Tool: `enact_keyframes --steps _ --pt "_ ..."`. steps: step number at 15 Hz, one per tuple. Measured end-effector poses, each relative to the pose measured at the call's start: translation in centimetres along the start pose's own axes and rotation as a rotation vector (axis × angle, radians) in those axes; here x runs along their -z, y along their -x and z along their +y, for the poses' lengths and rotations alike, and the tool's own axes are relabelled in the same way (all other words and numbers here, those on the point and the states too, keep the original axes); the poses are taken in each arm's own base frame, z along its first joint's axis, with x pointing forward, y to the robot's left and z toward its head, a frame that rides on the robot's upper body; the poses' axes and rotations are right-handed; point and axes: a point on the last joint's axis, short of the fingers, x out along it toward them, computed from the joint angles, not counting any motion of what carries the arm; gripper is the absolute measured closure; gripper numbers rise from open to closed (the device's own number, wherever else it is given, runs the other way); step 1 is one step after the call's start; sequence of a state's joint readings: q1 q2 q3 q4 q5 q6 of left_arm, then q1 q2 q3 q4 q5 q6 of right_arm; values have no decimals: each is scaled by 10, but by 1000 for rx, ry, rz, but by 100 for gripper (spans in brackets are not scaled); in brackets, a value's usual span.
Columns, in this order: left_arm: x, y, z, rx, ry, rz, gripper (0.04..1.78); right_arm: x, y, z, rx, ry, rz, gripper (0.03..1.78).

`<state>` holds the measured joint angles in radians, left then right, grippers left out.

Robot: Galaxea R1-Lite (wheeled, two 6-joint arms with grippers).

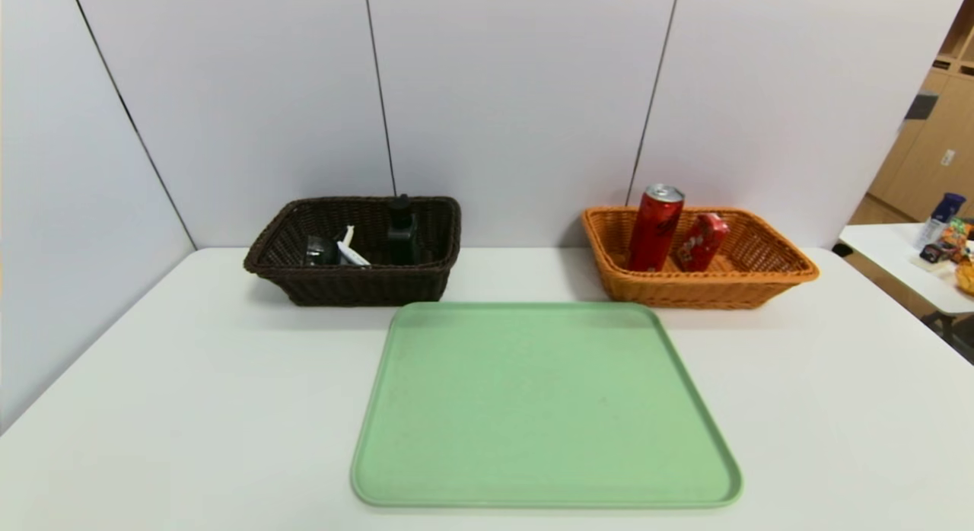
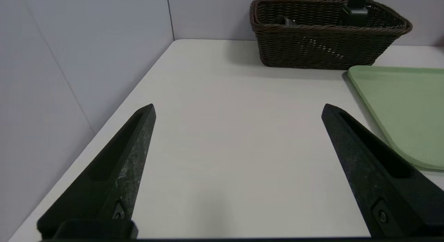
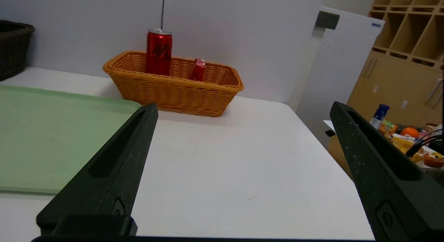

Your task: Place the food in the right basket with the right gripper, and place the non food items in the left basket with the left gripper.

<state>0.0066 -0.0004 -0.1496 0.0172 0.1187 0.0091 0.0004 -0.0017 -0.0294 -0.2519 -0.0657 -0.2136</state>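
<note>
The tall red drink can (image 1: 654,227) stands in the orange basket (image 1: 768,284) at the back right, with the small red carton (image 1: 701,242) leaning beside it; both also show in the right wrist view, the can (image 3: 159,52) and the carton (image 3: 198,69). The dark brown basket (image 1: 342,286) at the back left holds the black bottle (image 1: 401,230), a white item (image 1: 350,251) and a dark cup (image 1: 319,251). My left gripper (image 2: 237,108) is open and empty over bare table. My right gripper (image 3: 242,106) is open and empty over bare table. Neither shows in the head view.
A bare green tray (image 1: 544,409) lies in the middle of the white table (image 1: 190,394). Grey panel walls stand behind and to the left. A side table (image 1: 905,261) with clutter stands off to the right, past the table's edge.
</note>
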Motion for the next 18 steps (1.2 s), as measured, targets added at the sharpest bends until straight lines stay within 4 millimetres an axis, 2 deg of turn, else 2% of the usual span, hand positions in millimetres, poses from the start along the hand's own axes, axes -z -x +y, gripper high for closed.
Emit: enact_keyframes --steps 3,5,7,10,18 --pt "13 -8 -2 26 -14 -96 13 25 2 7 -127 -27 184 10" --pt "27 -9 -3 85 -7 11 13 32 4 9 -153 -79 263 10" --pt "37 -9 -4 102 -2 100 13 32 3 9 -130 -157 265 10" --pt "37 -9 -4 99 27 102 13 32 3 8 -76 -233 273 10" --pt "37 -9 -4 98 35 104 13 32 3 8 -76 -236 272 10"
